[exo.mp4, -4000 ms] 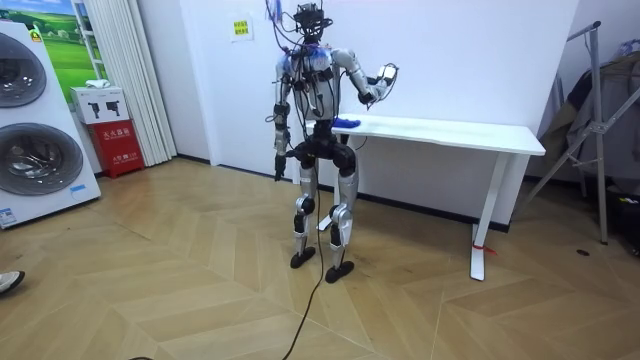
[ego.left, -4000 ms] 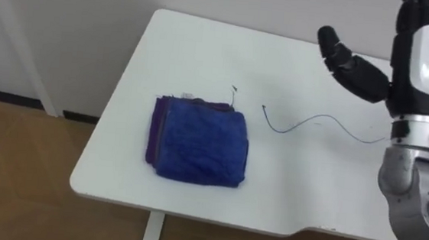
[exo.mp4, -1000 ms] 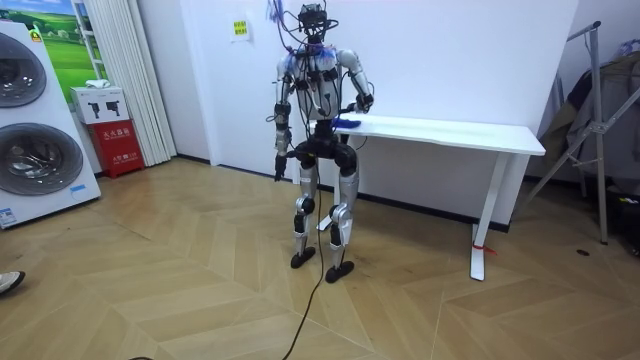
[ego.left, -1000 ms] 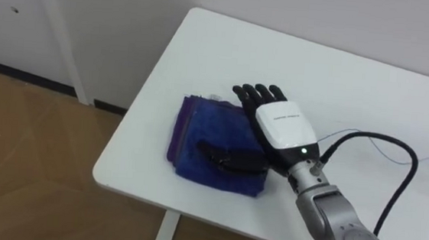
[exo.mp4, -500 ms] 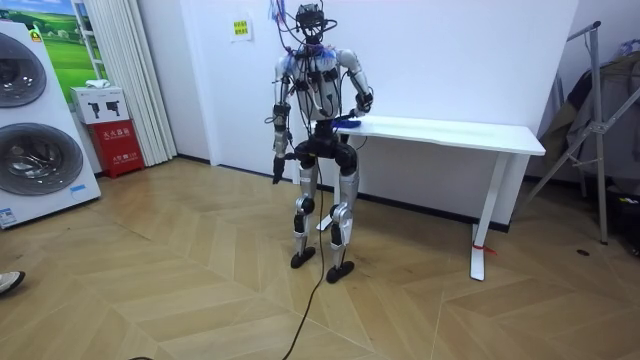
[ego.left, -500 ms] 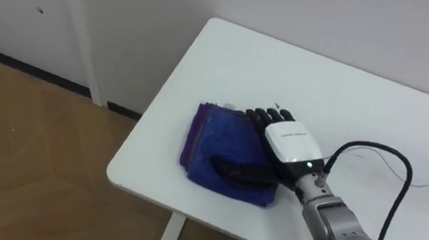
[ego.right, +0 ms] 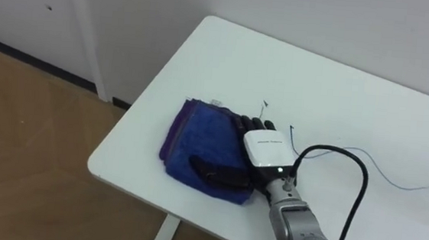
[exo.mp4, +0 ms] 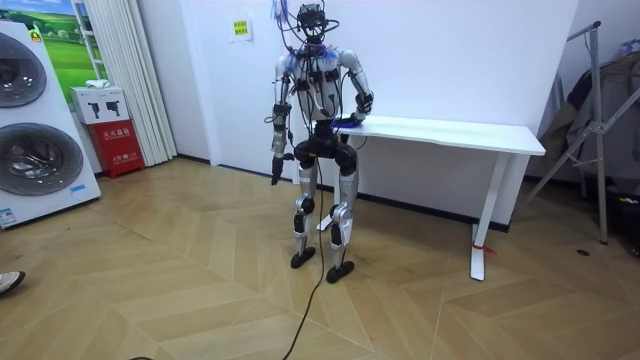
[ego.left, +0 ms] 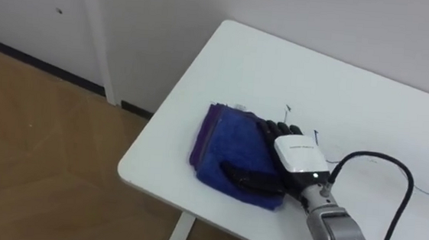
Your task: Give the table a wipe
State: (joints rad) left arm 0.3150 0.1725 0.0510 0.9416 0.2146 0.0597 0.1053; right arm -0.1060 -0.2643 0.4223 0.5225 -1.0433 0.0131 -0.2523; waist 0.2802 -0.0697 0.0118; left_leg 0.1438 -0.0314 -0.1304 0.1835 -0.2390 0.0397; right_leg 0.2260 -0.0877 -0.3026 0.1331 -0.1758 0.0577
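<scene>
Cloth (ego.left: 231,148), blue and folded into a thick pad with a purple layer showing at its left edge, is lying by the near left corner of the white bench (ego.left: 370,86), at the lower middle of the left eye view. I am pressing my right hand (ego.left: 297,156) flat on its right half, fingers stretched out and thumb lying across the near side. It is looking soft and light, likely sliding best under a palm pressing through its middle. My palm is hiding the cloth's right edge. My left hand (exo.mp4: 273,170) is hanging at my side, too small to read.
</scene>
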